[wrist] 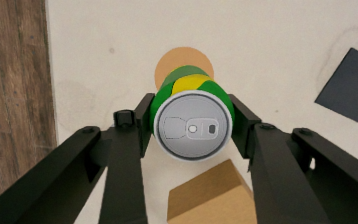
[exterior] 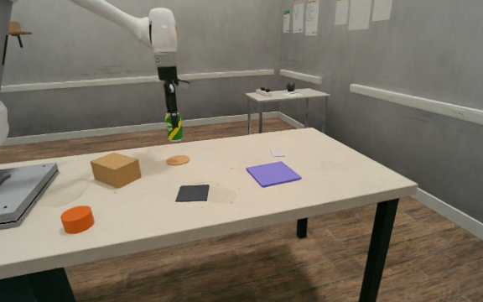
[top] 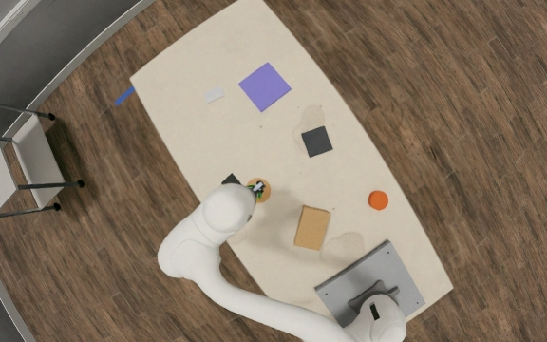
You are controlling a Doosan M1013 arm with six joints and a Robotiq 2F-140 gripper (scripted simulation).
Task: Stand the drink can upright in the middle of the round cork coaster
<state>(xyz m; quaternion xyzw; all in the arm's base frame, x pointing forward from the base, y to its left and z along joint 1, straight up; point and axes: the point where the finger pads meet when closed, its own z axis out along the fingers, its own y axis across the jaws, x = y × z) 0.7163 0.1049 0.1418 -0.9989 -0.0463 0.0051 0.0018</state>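
Note:
My gripper [wrist: 189, 107] is shut on a green and yellow drink can [wrist: 192, 120] and holds it upright, silver top towards the wrist camera. In the side view the can [exterior: 173, 129] hangs clear above the table, over the round cork coaster [exterior: 178, 159]. In the wrist view the coaster [wrist: 182, 64] shows just beyond the can, partly covered by it. From above, the can [top: 259, 194] sits over the coaster [top: 259, 190] near the table's left edge, partly hidden by the arm.
A tan box [exterior: 116, 169] stands left of the coaster. A dark square coaster [exterior: 193, 193], a purple square mat [exterior: 273, 173], a small white card [exterior: 277, 153] and an orange puck [exterior: 77, 219] lie on the table. The robot base plate [exterior: 7, 193] is at the left end.

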